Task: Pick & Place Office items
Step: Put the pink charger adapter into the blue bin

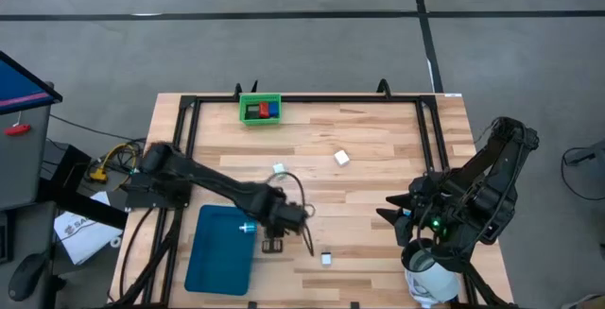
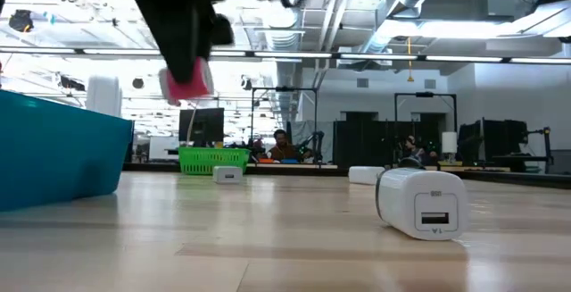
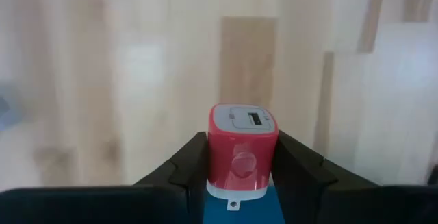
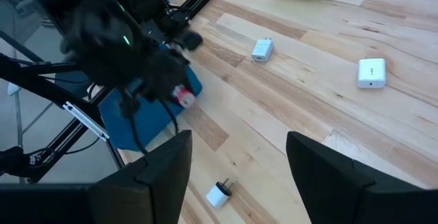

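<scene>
Left gripper, lower centre of the high view, at the right edge of the teal tray. Its two dark fingers close on a small red charger block with a grey top face; in the low view the same block hangs clear of the tabletop at upper left, and the right wrist view shows it beside the tray's corner.

Right gripper, lower right of the high view, waits over the table edge beside a white cylinder. Its fingers stand wide apart with nothing between them.

Other office items on the wooden table: a white cube at upper centre right; a small white plug just left of centre; another white plug at lower centre, near the left gripper but apart from it. In the low view a white cube with a USB port lies in the right foreground.

A green bin at the table's top edge holds red and blue blocks.
</scene>
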`<state>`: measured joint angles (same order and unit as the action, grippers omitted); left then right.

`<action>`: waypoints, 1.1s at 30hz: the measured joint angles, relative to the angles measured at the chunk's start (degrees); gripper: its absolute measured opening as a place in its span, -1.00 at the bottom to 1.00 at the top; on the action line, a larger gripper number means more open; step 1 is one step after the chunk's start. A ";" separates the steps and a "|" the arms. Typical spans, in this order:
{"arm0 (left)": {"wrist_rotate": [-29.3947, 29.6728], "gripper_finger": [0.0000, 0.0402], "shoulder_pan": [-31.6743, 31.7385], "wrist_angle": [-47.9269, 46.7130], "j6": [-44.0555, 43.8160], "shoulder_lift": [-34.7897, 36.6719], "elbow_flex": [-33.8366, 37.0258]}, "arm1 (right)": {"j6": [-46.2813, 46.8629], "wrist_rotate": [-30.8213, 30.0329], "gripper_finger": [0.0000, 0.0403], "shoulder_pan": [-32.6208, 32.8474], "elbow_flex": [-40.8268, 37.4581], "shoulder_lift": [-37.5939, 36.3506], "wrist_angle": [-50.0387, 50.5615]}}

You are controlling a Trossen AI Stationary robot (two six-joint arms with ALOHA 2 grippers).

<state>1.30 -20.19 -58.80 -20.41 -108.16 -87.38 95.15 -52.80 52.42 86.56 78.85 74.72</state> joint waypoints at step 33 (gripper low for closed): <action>-2.73 -0.40 -12.17 8.88 -20.62 9.10 22.82 | 2.40 0.26 0.14 -0.20 0.00 0.26 0.56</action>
<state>-1.43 -32.36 -49.92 -41.03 -99.07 -64.55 97.55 -52.53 52.23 86.56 79.11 75.28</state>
